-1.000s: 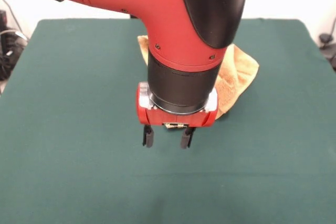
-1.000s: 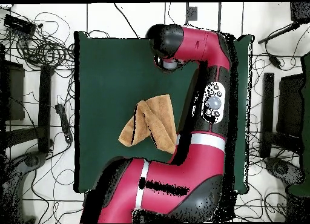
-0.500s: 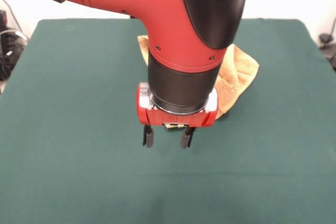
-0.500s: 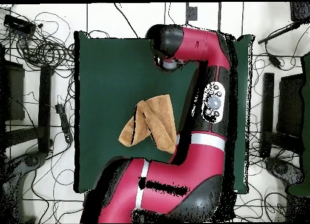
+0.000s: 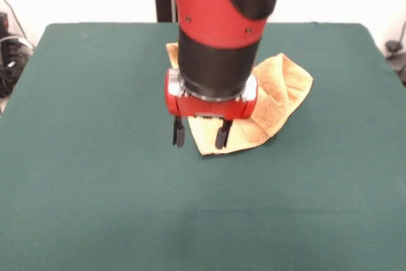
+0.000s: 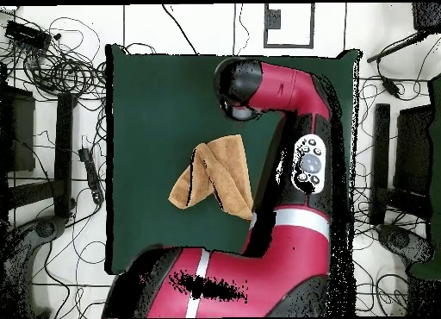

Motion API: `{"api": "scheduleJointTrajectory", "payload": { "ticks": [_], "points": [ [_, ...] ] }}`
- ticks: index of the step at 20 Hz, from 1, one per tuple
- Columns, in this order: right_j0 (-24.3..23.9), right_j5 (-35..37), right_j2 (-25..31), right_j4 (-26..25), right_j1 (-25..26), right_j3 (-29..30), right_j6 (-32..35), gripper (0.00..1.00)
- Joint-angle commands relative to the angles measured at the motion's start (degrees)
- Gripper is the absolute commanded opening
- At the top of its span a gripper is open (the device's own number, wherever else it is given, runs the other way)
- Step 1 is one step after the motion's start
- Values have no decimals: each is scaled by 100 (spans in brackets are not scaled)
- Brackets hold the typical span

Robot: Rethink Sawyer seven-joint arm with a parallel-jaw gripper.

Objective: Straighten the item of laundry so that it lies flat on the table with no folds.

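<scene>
Tool pulls back to the towel's near edge

The arm has just shifted away from the camera in the front view, carrying the tool [image 5: 198, 136] from bare cloth to the towel [image 5: 279, 96]; its fingers hang apart, empty, one at the near corner, the other just off it at 9 o'clock. The towel lies folded and bunched around the middle of the tabletop [image 5: 82, 188], its loose end trailing toward 2 o'clock. Overhead, the towel [image 6: 217, 171] shows overlapping layers. Nothing is flattened yet; moving on past that corner to over the towel's middle looks like the likely next move.
</scene>
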Motion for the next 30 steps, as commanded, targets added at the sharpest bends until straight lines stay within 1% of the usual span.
{"api": "scheduleJointTrajectory", "payload": {
  "ticks": [1, 6, 14, 23, 26, 30],
  "points": [
    [274, -1311, 298, 22, -977, 2932, 1184, 100],
    [289, -1977, 377, -67, -960, 3276, 1119, 100],
    [483, -2495, 235, -33, -833, 3444, 1379, 100],
    [511, -2666, 222, 28, -779, 3563, 1339, 100],
    [493, -2762, 256, 31, -808, 3686, 1310, 100],
    [456, -2838, 316, 29, -986, 3963, 1231, 100]
  ]
}}
